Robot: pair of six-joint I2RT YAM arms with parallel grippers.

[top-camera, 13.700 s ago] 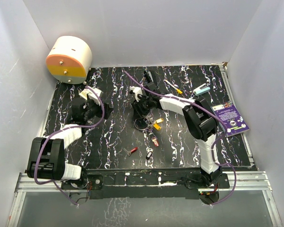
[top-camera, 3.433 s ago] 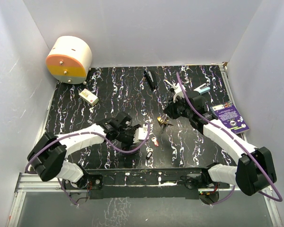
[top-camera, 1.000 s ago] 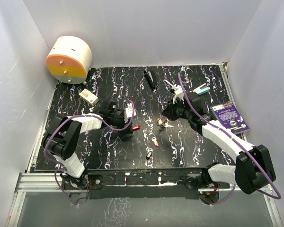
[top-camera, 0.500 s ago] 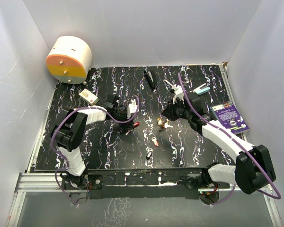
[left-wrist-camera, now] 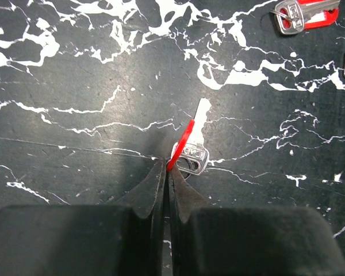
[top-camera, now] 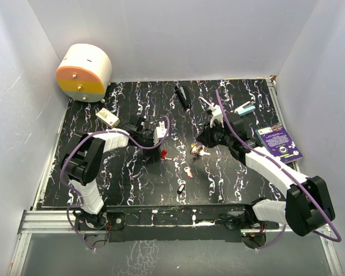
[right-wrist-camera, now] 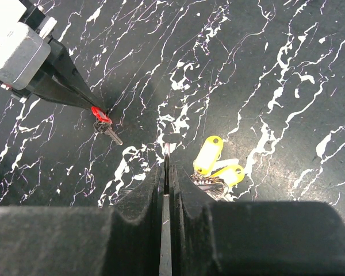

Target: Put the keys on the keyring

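The left pincer (left-wrist-camera: 165, 168) is clamped on a small red-headed metal key (left-wrist-camera: 192, 146) at its tips. The right pincer (right-wrist-camera: 167, 169) pinches the thin silver wire keyring (right-wrist-camera: 167, 152), with yellow-headed keys (right-wrist-camera: 210, 156) just right of it.

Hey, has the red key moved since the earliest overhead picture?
Yes. The red key lay beside the black key, to its left; now it is well farther back than that key, pinched in the left gripper.

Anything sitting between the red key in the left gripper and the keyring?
Nothing visible. Only bare mat shows between the red key, pinched in the left gripper, and the keyring in the right gripper; a loose key lies aside.
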